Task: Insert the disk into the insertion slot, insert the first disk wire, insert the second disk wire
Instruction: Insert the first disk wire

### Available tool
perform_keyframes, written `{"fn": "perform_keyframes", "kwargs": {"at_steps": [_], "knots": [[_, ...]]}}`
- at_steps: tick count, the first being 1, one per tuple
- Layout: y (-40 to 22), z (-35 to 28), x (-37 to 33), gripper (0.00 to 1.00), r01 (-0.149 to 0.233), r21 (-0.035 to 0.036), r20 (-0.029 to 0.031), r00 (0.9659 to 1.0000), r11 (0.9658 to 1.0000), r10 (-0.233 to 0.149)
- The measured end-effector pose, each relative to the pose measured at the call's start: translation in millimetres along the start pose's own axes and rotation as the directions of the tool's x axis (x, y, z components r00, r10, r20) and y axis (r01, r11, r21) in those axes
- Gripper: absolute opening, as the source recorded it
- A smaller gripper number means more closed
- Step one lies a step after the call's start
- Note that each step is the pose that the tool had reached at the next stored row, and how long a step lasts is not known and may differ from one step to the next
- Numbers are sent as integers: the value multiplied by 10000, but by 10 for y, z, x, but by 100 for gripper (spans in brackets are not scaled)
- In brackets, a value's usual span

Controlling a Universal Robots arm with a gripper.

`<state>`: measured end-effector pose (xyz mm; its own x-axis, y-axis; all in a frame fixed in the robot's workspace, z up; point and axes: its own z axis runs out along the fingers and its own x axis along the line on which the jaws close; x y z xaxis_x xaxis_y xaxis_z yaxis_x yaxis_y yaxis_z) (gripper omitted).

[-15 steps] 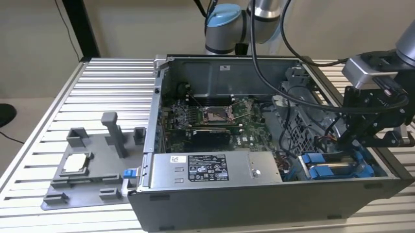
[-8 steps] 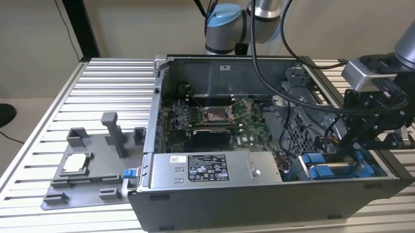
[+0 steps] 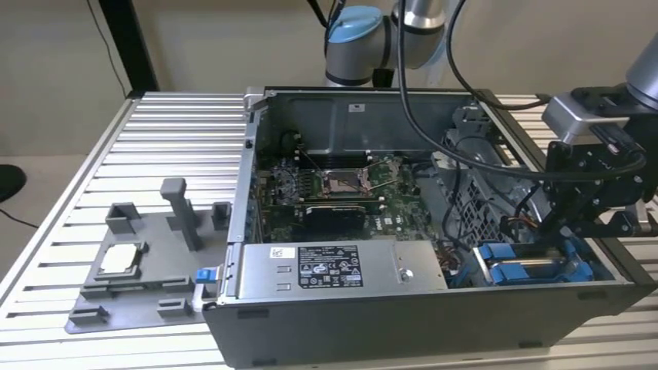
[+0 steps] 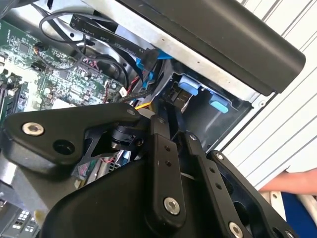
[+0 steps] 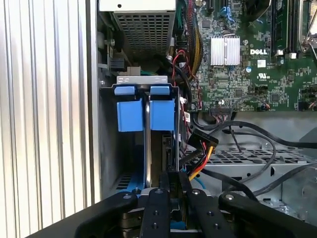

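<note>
Plugging disk [image 5: 162,115] wire into disk, likely; tool [image 5: 173,178] narrow, jaws drawn together. Advise straight push into socket, avoiding wire bundle [image 5: 200,148].

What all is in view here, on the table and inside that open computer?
table: one, silver, slatted, under everything.
fixture tray: one, grey, on the table, exterior view's left.
computer case: one, dark grey, open, mid-table.
motherboard: one, green, inside the case.
power-supply box: one, grey, white label, inside the case.
drive cage: one, dark grey, case corner, exterior view's right.
blue carriers: two, side by side in the drive cage.
wire plug: one, black, yellow-red-black wires, beside the cage.
robot arm: one, grey, blue cap, behind the case.
gripper: one, black, at the drive cage.
</note>
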<state>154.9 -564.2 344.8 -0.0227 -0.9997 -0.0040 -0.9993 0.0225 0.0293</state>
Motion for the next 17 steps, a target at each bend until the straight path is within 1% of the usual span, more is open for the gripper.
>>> {"fn": "perform_keyframes", "kwargs": {"at_steps": [17], "knots": [[-12,27,2,0,0,0,0,10000,10000,0]]}}
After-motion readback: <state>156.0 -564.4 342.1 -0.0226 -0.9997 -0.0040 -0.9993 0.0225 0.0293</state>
